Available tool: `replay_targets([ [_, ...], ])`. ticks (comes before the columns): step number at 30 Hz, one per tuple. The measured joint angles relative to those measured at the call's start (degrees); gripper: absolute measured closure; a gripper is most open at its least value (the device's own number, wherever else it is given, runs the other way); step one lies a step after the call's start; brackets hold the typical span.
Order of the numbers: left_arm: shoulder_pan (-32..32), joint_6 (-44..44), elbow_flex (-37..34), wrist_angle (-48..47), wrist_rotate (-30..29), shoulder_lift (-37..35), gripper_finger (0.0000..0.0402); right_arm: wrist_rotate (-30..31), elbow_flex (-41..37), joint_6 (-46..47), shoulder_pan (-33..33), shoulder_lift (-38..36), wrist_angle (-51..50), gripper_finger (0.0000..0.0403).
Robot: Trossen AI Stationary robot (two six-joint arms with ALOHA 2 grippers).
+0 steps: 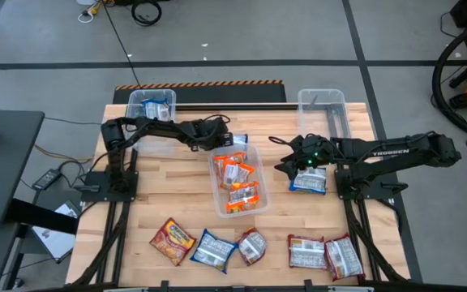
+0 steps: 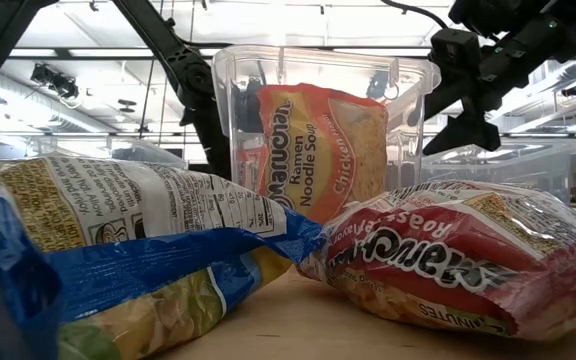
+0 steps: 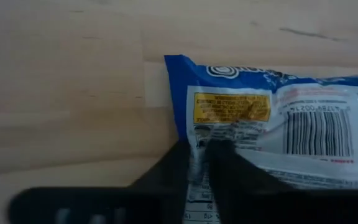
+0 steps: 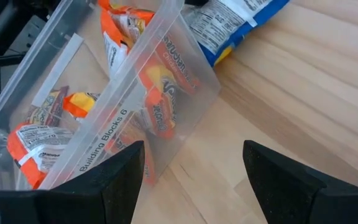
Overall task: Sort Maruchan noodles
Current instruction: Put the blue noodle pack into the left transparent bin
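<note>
My left gripper [image 1: 227, 143] reaches from the table's left to the far side of the middle clear bin [image 1: 263, 180] and is shut on a blue Maruchan packet [image 1: 239, 141], barcode side facing the wrist camera [image 3: 278, 106]. My right gripper [image 1: 284, 167] hovers open just right of that bin [image 4: 166, 74], touching nothing. Orange packets [image 1: 237, 185] lie inside the bin. Another blue packet [image 1: 308, 182] lies flat on the table under my right arm. Several red, blue and orange-red packets [image 1: 252, 246] lie along the near edge. My left gripper pinches the blue packet between its two fingers [image 3: 229, 171] at an edge strip [image 3: 201, 149] near one corner. The fingers come from the table's left. The packet still rests on the wood.
A clear bin [image 1: 152, 104] at the far left holds a blue packet. A second clear bin [image 1: 323, 105] stands at the far right. Bare wood lies between the middle bin and the near row of packets. A dark stand sits off the table's left side.
</note>
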Motion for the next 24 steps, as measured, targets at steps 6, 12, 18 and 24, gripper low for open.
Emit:
replay_targets([
  [6, 1.19, 3.38, -0.09, 0.05, 0.12, -0.90, 0.0391, -0.04, 0.00, -0.13, 0.00, 0.00, 0.19, 0.0126],
  [12, 3.71, 11.30, 0.01, 0.11, 0.39, -9.97, 0.0397, -0.59, 0.00, -0.13, 0.00, -0.02, 0.67, 0.0126],
  [18, 6.64, 26.26, 0.12, -2.02, 3.03, -24.20, 0.0399, -0.60, 0.00, -1.43, 0.00, -0.02, 0.84, 0.0126],
  [24, 9.74, 51.02, 0.12, -16.59, 2.32, -39.66, 0.0400, -0.60, 0.00, -1.89, 0.00, -0.02, 0.89, 0.0126],
])
